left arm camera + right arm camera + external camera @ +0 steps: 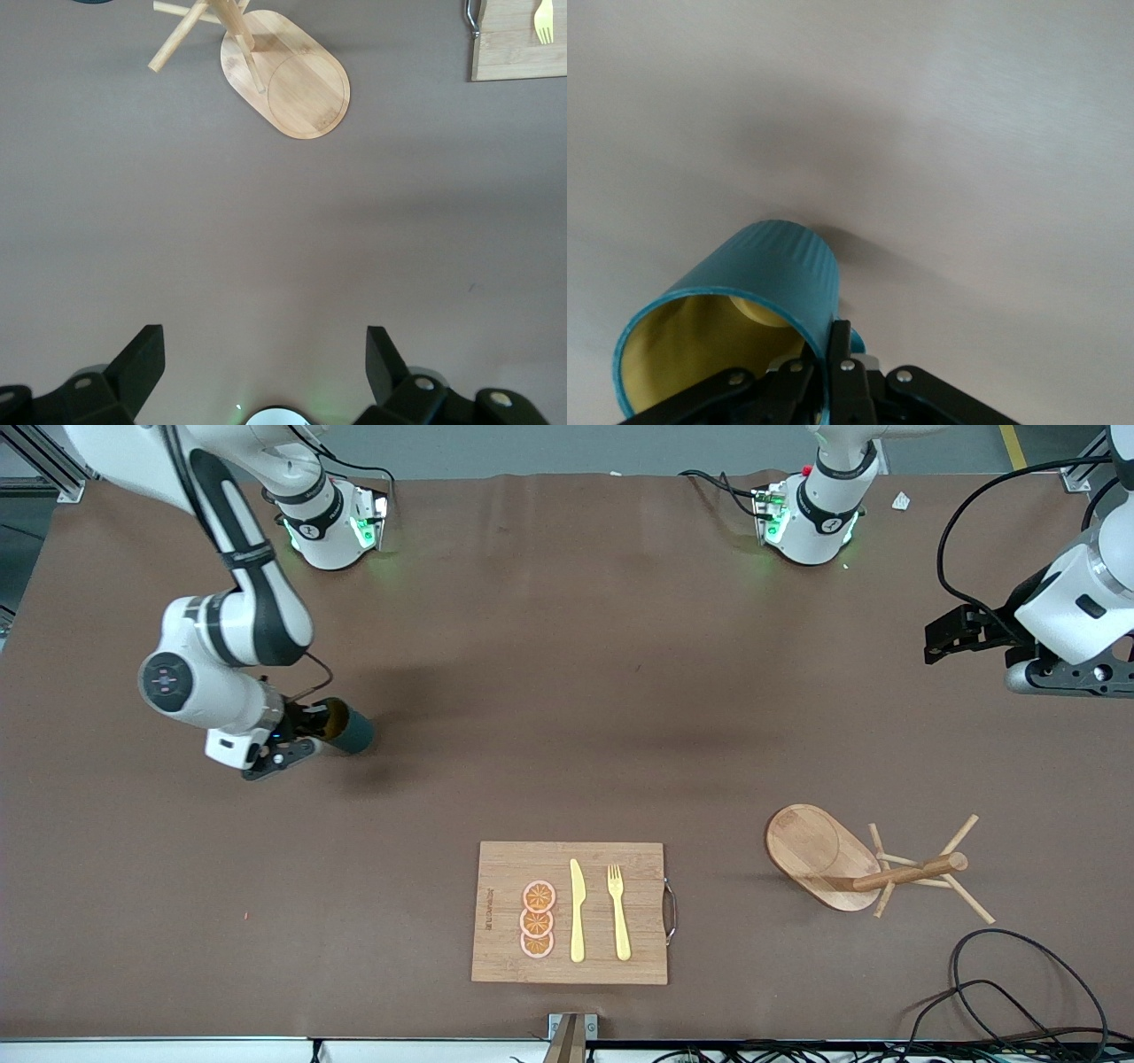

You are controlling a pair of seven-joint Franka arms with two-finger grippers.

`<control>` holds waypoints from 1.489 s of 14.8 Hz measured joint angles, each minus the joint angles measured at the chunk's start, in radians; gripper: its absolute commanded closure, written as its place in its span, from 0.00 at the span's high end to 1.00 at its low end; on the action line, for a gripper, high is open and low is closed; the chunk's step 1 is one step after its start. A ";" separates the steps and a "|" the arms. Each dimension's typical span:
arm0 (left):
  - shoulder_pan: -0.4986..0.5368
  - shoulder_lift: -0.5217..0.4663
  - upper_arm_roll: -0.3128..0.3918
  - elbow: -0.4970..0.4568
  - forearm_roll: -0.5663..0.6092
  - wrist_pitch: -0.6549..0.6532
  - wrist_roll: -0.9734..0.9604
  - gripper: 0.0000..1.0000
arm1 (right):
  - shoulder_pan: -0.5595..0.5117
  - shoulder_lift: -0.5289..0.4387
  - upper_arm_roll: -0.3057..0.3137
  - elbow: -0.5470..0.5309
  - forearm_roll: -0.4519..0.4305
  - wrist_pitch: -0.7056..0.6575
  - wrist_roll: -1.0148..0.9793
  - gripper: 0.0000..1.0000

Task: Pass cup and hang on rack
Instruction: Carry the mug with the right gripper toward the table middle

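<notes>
Front view, worktop (567, 691): brown and wide. Taking this view as a clock face, the handover zone at its centre is bare.
Right arm: reaches to about 9 o'clock, at its own end of the worktop.
Left arm: waits at about 3 o'clock with its wrist camera looking down on the rack.
Cutting board (514, 859): at 6 o'clock, carrying orange slices (538, 919), a knife (577, 912) and a fork (618, 912). It has no part in the task, so route the cup above it.
Rack (850, 864): at about 4 o'clock, upright on its oval base, pegs angled outward. In the left wrist view it (283, 84) lies well apart from the fingers.
Cup (350, 731): at 9 o'clock, upright in the right pincer. It is clear of the worktop.
Right pincer (292, 744): clamped on the cup (771, 274) wall at the rim, one finger inside and one outside.
Left pincer (263, 354): spread wide, holding nothing.
Step in hand: judged to be the lift before the pass.
Doing it well: raise the cup gently, since a rim pinch may let it swing. Carry it toward the centre and present the body so the left pincer grips away from the handle, leaving the loop free for a peg.
</notes>
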 measured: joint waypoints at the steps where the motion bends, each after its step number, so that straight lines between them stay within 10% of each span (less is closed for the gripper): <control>1: 0.000 0.000 0.000 0.000 0.000 -0.001 0.000 1.00 | 0.046 0.000 0.001 0.010 0.000 0.000 0.087 0.00; 14: 0.000 0.000 -0.001 0.000 0.000 -0.002 0.000 1.00 | 0.493 0.182 0.002 0.266 0.064 0.009 0.902 0.00; 22: 0.000 0.000 -0.001 0.000 0.000 -0.002 0.000 1.00 | 0.589 0.279 0.001 0.379 0.069 0.038 1.045 0.00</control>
